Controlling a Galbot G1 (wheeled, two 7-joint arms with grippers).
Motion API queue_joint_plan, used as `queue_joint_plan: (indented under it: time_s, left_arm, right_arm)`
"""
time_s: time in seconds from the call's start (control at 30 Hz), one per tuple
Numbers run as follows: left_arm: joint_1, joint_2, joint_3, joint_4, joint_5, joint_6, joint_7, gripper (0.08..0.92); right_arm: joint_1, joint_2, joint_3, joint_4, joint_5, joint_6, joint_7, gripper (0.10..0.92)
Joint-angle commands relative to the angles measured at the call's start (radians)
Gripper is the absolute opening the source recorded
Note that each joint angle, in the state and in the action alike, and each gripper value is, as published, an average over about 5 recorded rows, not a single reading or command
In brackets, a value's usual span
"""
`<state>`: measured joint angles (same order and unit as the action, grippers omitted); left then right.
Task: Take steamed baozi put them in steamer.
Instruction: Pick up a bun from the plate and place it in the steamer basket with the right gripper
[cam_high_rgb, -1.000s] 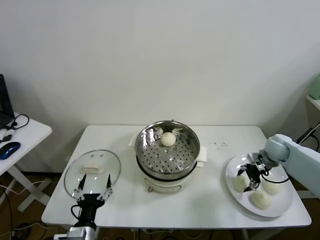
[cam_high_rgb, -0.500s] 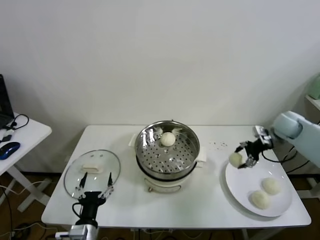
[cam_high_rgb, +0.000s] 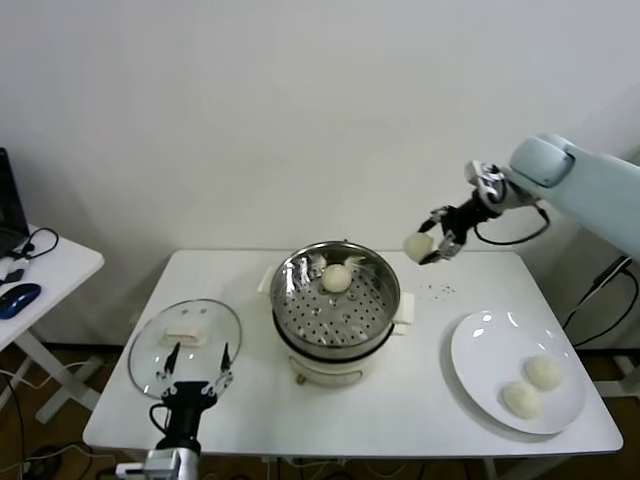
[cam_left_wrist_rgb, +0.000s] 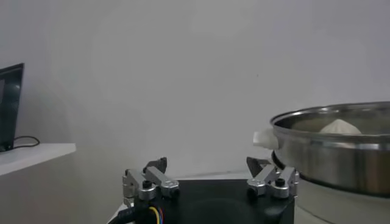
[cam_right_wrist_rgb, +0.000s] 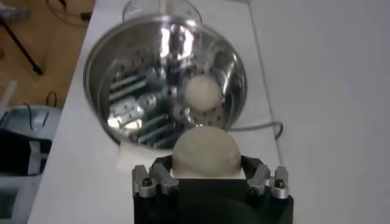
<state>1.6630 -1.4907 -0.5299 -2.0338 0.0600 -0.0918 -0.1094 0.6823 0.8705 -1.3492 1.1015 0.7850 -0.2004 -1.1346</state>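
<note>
My right gripper (cam_high_rgb: 428, 246) is raised in the air just right of the steamer (cam_high_rgb: 336, 300) and is shut on a cream-white baozi (cam_high_rgb: 417, 245). From the right wrist that held baozi (cam_right_wrist_rgb: 206, 152) sits between the fingers, with the steamer (cam_right_wrist_rgb: 164, 79) below and beyond it. One baozi (cam_high_rgb: 337, 277) lies on the perforated tray at the back of the pot. Two more baozi (cam_high_rgb: 543, 372) (cam_high_rgb: 521, 398) rest on the white plate (cam_high_rgb: 490, 340) at the right. My left gripper (cam_high_rgb: 193, 370) stands open low at the table's front left, holding nothing.
A flat glass lid (cam_high_rgb: 186, 344) lies on the table left of the steamer, just behind the left gripper. A side desk with a mouse (cam_high_rgb: 18, 298) stands at the far left. A few dark specks (cam_high_rgb: 437, 290) mark the table between steamer and plate.
My right gripper lifted a baozi off the plate and carried it up and left toward the steamer. The plate went from three baozi to two. The left arm stayed put.
</note>
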Motion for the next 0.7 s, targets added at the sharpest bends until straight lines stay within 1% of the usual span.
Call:
queue_joint_plan:
  time_s: [0.03,0.23,0.4,0.7]
  left_arm:
    - [-0.002,0.000,0.005,-0.005,0.012,0.008,0.000,0.823]
    - [-0.005,0.007,0.012,-0.006,0.027,0.016,0.003,0.823]
    - [-0.007,0.008,0.016,-0.007,0.037,0.021,0.004,0.823]
    - [-0.004,-0.001,0.023,-0.016,0.054,0.025,0.003,0.823]
  right_arm:
    - [0.089,0.219,-0.115,-0.027,0.155,-0.026,0.017,0.738]
    - [-0.005,0.338,-0.106,-0.070,0.148,-0.031,0.031,0.738]
    - [-0.086,0.424,-0.095,-0.128,0.109,-0.027,0.031,0.738]
    - [-0.165,0.498,-0.088,-0.229,0.030,0.002,0.014,0.738]
